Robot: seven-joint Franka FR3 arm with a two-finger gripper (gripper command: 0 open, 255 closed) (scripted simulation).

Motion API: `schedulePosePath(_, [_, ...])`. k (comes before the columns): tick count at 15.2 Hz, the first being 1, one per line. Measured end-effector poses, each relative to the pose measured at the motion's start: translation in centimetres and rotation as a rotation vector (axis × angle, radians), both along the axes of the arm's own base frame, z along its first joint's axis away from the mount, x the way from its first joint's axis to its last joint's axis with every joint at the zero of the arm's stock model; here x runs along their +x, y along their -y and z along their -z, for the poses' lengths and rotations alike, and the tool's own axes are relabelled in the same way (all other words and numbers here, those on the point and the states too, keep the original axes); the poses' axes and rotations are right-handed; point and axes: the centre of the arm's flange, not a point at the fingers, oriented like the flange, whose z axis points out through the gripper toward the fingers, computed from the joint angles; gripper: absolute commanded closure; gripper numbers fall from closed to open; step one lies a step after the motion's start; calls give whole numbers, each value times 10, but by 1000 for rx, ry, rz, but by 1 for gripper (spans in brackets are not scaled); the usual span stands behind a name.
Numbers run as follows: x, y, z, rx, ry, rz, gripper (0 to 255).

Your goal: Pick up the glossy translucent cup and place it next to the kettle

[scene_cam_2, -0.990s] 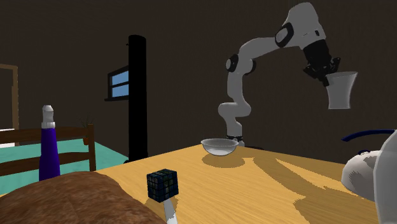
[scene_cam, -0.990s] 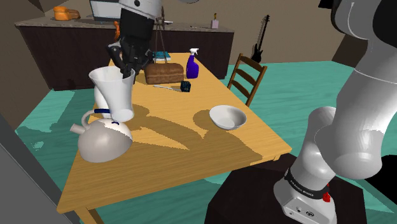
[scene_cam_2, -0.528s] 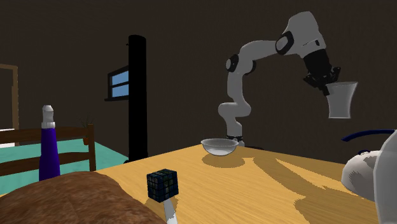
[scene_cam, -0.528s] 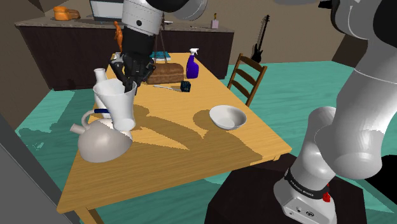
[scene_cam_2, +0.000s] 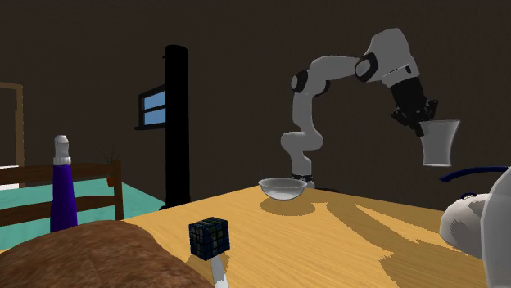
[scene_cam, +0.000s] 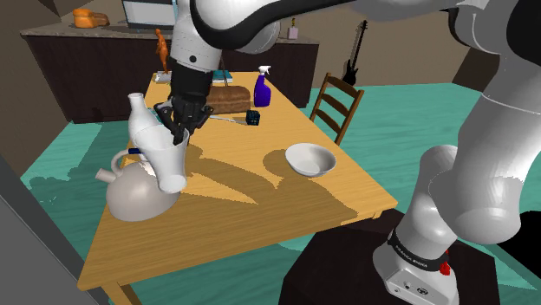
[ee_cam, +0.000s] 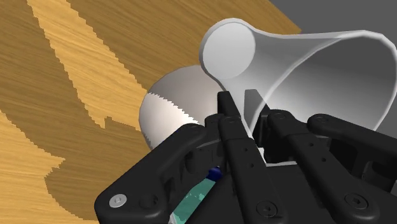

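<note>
While the gripper's [scene_cam: 179, 132] black fingers [ee_cam: 226, 116] clamp its thin rim, the glossy flared cup [scene_cam: 166, 158] hangs left of centre over the round white kettle [scene_cam: 137, 195].

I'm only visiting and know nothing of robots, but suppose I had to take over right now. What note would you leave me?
Gripper: shut on the cup's rim.
Cup: white, off the table, somewhat tilted, hanging close over the kettle.
Kettle: on the table, untouched.
Done: the cup is picked up and is at the kettle.
Left: lower the cup onto the table beside the kettle, open the fingers, and back the arm away.
</note>
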Motion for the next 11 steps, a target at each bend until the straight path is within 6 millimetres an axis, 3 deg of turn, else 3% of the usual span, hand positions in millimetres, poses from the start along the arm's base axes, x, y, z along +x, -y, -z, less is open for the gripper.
schedulePosePath(11, [0,0,59,0,0,0,255])
